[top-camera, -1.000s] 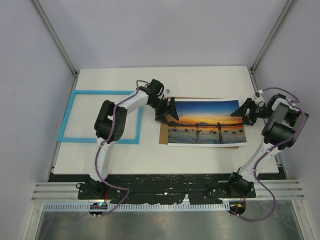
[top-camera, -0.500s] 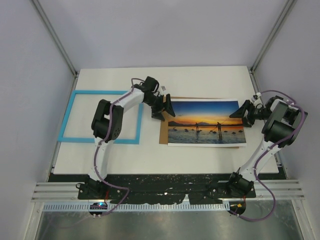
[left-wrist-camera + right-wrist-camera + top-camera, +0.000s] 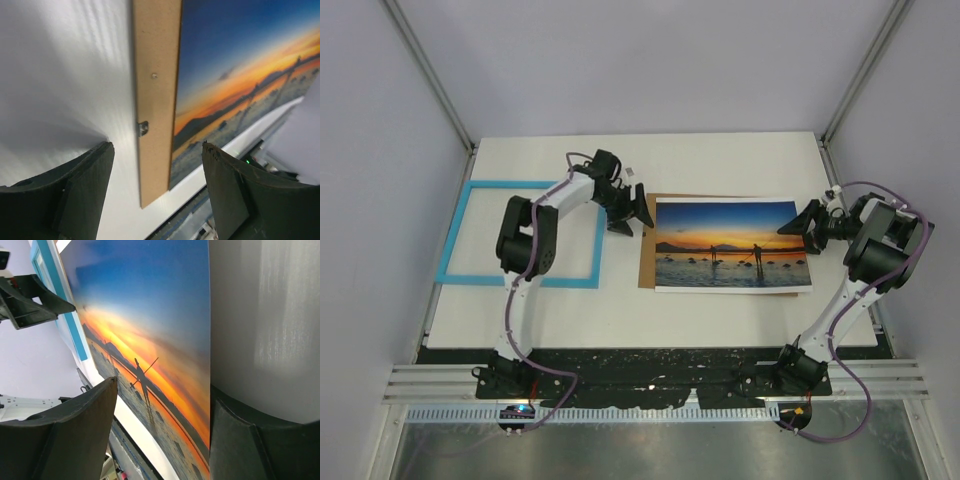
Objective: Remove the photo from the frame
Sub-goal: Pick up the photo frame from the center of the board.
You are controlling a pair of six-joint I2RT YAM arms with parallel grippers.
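The photo (image 3: 730, 245), an orange sunset over blue water, lies flat right of the table's centre on a brown backing board (image 3: 646, 240), of which a strip shows along the photo's left side. The light-blue frame (image 3: 520, 281) lies by itself at the left with bare table inside it. My left gripper (image 3: 632, 210) hangs open just left of the board, nothing between its fingers. In the left wrist view the gripper (image 3: 156, 146) spans the board (image 3: 155, 90) and the photo (image 3: 235, 65). My right gripper (image 3: 800, 222) stands open at the photo's right edge; its wrist view shows the gripper (image 3: 164, 385) straddling that edge of the photo (image 3: 150, 315).
A small metal clip (image 3: 143, 128) sits on the board's left edge. The left arm's elbow (image 3: 520, 235) hangs over the frame. Grey walls close in both sides of the white table (image 3: 720, 160), and a black strip runs along its near edge.
My left gripper has drawn back leftwards off the photo's left edge, staying open. The right gripper has barely shifted. Photo, board and frame lie as before.
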